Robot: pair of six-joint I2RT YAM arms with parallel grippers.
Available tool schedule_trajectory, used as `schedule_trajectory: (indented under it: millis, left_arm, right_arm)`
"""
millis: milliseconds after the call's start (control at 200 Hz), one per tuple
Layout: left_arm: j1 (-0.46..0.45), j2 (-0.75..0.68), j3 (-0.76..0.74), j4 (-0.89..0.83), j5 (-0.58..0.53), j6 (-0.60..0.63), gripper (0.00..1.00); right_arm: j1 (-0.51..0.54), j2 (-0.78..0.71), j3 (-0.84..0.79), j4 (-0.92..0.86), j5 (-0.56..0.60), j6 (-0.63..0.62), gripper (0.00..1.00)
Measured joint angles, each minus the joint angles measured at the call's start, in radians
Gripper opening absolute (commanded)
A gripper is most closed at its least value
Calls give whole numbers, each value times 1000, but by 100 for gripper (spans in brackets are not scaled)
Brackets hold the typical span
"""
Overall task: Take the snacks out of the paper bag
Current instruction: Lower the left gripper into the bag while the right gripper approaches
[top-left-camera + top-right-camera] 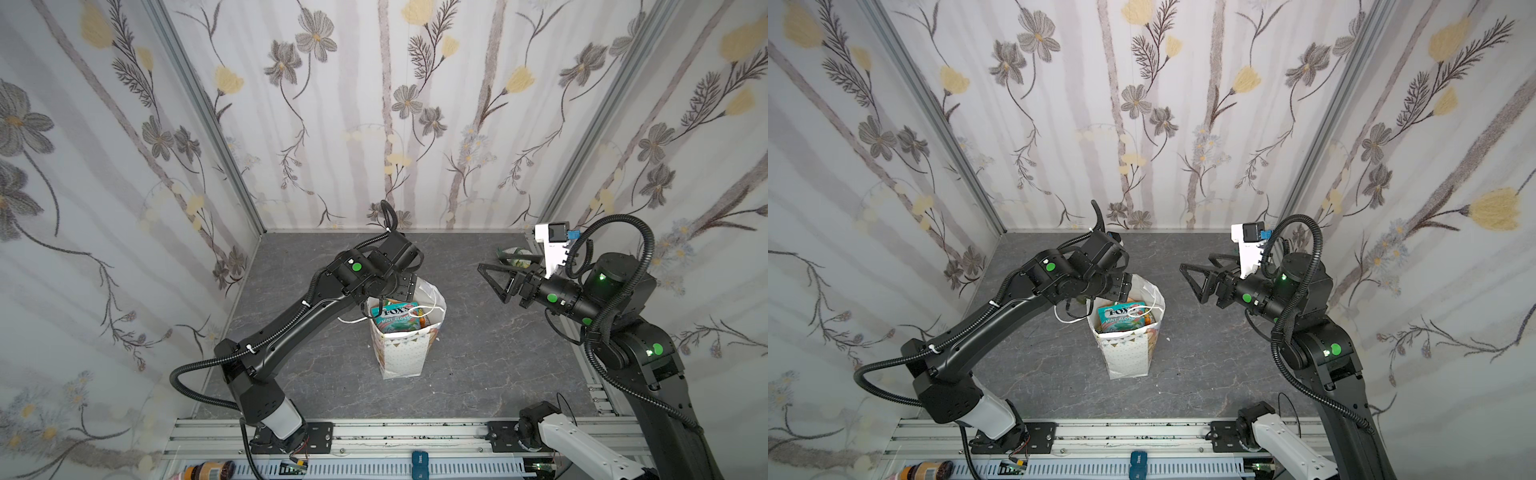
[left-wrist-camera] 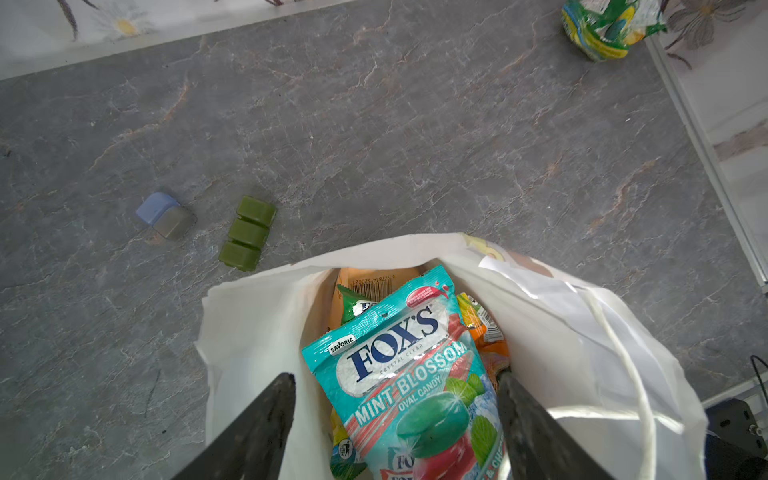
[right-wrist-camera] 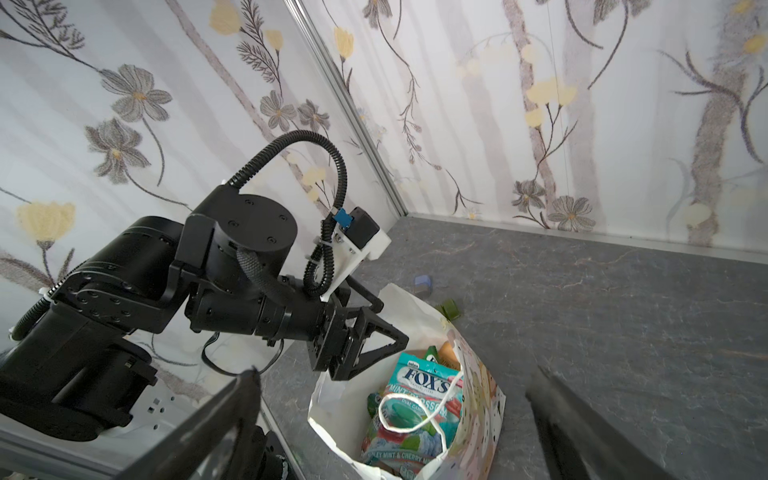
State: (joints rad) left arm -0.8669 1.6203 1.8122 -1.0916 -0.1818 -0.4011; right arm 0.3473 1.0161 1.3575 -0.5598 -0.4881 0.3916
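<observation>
Grey table (image 1: 478,353) bears an upright white paper bag (image 1: 401,357), so the open left pincer (image 2: 395,376) is above its topmost glossy teal packet (image 2: 415,403); right pincer (image 1: 491,283) waits open.

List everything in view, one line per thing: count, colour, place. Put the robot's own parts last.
paper bag: one, white with dots and bunting, upright mid-table, mouth open
teal packet: one, teal, topmost inside the bag
green packet: one, green, in the bag, mostly hidden
orange packet: one, orange, in the bag, mostly hidden
tan packet: one, tan, in the bag, underneath
loose packet: one, green and yellow, on the table near the far right corner
green block: one, dark green, on the table near the bag
blue block: one, blue and grey, beside the green block, apart
table: one, grey marbled
walls: three, floral wallpaper
left pincer: black, open, above the teal packet
right pincer: black, open, empty, in the air
</observation>
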Motion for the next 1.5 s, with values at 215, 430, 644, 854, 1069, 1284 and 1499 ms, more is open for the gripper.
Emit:
schedule_trajectory:
  millis: [215, 430, 644, 854, 1069, 1284, 1499]
  left_arm:
    - [1, 41, -41, -7, 46, -3, 75]
    - [1, 35, -156, 13, 63, -23, 82]
    - [1, 30, -249, 87, 80, -24, 90]
    - [1, 11, -345, 193, 77, -20, 92]
    - [0, 7, -418, 289, 54, -10, 99]
    - [0, 30, -448, 355, 40, -11, 88]
    - [-1, 41, -489, 414, 39, -19, 71]
  right_arm:
    - [5, -12, -18, -14, -4, 1, 100]
    - [5, 42, 14, -19, -27, 0, 100]
    - [7, 35, 14, -19, -37, 0, 100]
    - [8, 32, 14, -19, -36, 1, 100]
    - [10, 14, 2, -18, -36, 12, 100]
    - [10, 15, 0, -17, -37, 20, 100]
    - [11, 14, -2, -10, -37, 27, 100]
